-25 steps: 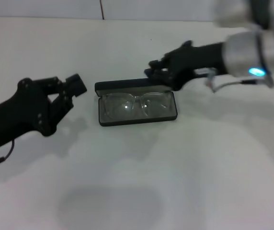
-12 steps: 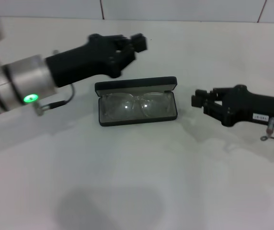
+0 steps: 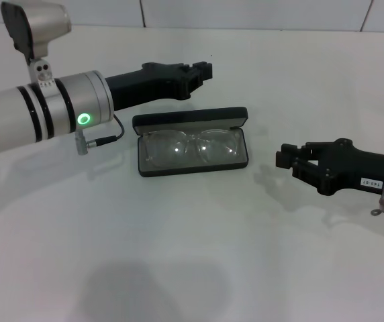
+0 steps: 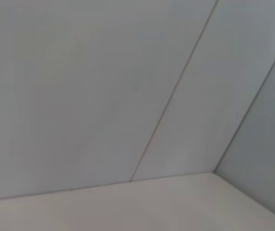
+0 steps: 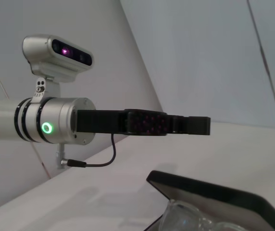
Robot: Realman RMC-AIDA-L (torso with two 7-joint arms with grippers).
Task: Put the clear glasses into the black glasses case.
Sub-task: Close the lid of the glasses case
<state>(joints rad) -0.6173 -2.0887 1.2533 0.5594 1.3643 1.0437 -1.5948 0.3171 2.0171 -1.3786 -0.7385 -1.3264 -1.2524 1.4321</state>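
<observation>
The black glasses case (image 3: 144,166) lies open in the middle of the table, its lid (image 3: 189,119) standing up at the back. The clear glasses (image 3: 190,147) lie inside it, lens up, nothing touching them. My left gripper (image 3: 204,69) reaches in from the left and hovers just behind the lid, fingers together and holding nothing. In the right wrist view the left gripper (image 5: 202,126) shows as a flat black bar above the case (image 5: 214,192) and the glasses (image 5: 185,216). Low to the right of the case, my right gripper (image 3: 284,158) points at it, nearly closed and empty.
The white table (image 3: 178,255) runs to a white tiled wall (image 3: 246,13) at the back. A thin cable (image 3: 98,139) hangs from the left wrist near the case's left end. The left wrist view holds only wall (image 4: 128,96) and table edge.
The left arm swung from the table's left side to behind the case lid. The right arm left the lid and dropped to the right of the case. Case and glasses stayed put.
</observation>
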